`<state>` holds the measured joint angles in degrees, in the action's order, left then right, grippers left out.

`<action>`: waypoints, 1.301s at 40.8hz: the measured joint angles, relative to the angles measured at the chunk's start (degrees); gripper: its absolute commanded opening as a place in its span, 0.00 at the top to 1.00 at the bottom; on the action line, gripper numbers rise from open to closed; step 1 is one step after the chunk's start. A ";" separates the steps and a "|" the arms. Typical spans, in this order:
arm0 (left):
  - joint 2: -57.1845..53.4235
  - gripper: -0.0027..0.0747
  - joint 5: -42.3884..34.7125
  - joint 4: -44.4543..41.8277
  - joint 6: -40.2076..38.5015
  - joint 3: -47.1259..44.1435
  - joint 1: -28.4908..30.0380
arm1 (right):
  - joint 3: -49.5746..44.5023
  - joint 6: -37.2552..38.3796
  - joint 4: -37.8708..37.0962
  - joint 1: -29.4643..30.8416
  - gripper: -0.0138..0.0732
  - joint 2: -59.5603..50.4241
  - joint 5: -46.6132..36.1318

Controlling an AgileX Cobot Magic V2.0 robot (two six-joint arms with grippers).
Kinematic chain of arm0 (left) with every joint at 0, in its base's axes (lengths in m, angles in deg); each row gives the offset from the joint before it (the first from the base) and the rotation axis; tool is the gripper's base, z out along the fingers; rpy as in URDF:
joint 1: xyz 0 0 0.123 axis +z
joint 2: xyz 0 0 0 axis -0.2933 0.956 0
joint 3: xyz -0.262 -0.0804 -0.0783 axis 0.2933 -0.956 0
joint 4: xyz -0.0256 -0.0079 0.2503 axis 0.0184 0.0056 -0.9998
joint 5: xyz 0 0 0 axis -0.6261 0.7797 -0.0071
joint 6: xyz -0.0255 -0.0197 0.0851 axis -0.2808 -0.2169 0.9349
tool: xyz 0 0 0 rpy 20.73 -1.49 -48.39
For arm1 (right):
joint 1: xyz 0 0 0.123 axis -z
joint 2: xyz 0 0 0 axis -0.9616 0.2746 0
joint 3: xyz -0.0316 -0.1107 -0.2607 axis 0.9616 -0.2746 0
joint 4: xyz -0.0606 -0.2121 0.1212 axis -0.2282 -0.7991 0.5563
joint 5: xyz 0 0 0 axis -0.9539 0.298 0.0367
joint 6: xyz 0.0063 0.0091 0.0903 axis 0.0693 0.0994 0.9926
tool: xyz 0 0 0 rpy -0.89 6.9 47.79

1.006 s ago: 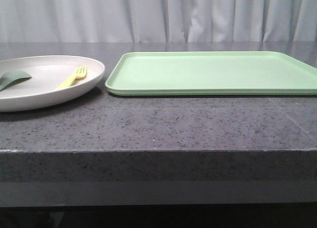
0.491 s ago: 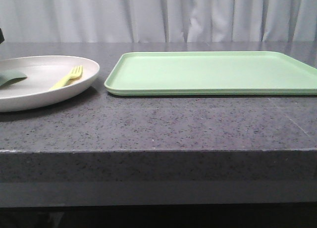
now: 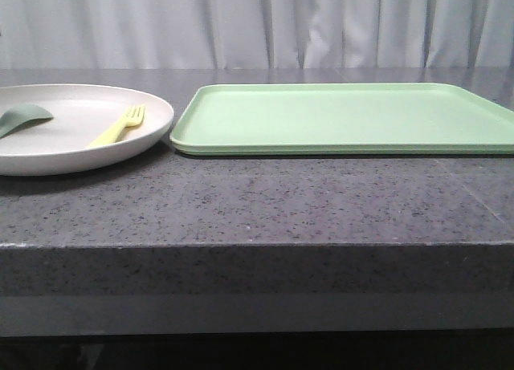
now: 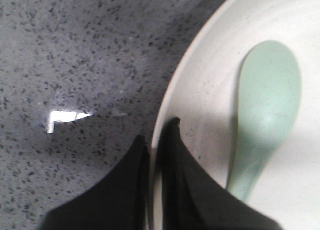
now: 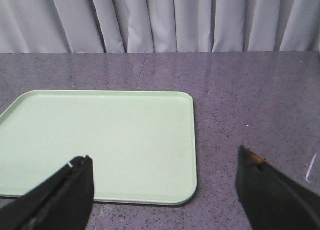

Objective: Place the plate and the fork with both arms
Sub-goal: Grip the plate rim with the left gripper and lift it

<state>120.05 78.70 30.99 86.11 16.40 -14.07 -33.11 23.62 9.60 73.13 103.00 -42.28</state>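
The cream-white plate (image 3: 148, 136) sits at the left of the dark stone table, its right edge close to the light green tray (image 3: 345, 117). The pale yellow fork (image 3: 120, 125) lies on the plate's right part, tines pointing away. A muted green spoon (image 3: 20, 117) lies on its left part. In the left wrist view my left gripper (image 4: 156, 132) is shut on the plate's rim (image 4: 200, 90), one finger outside and one inside, beside the spoon (image 4: 267, 110). My right gripper (image 5: 164, 156) is open and empty held back in front of the tray.
The tray takes up the middle and right of the table. The table's front edge (image 3: 257, 243) runs across the front view. A grey curtain (image 3: 257, 25) hangs behind. Neither arm shows in the front view.
The plate, with fork and spoon on it, slid a little left and has now moved back right toward the tray, sitting slightly higher in view.
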 measured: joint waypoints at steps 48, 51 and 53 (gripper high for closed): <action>15.86 0.99 -5.24 23.22 0.85 21.55 -18.84 | 0.00 0.00 0.00 0.00 0.15 0.00 0.98; 18.89 0.99 -5.24 23.22 -0.12 25.73 -21.04 | 0.00 0.00 0.00 0.00 0.15 0.00 1.01; 20.96 0.99 -5.24 23.22 -0.82 28.28 -22.13 | 0.00 0.00 0.00 0.00 0.15 0.00 1.01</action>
<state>141.02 73.46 54.21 85.29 44.69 -36.20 -33.11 23.62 9.60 73.13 103.00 -41.27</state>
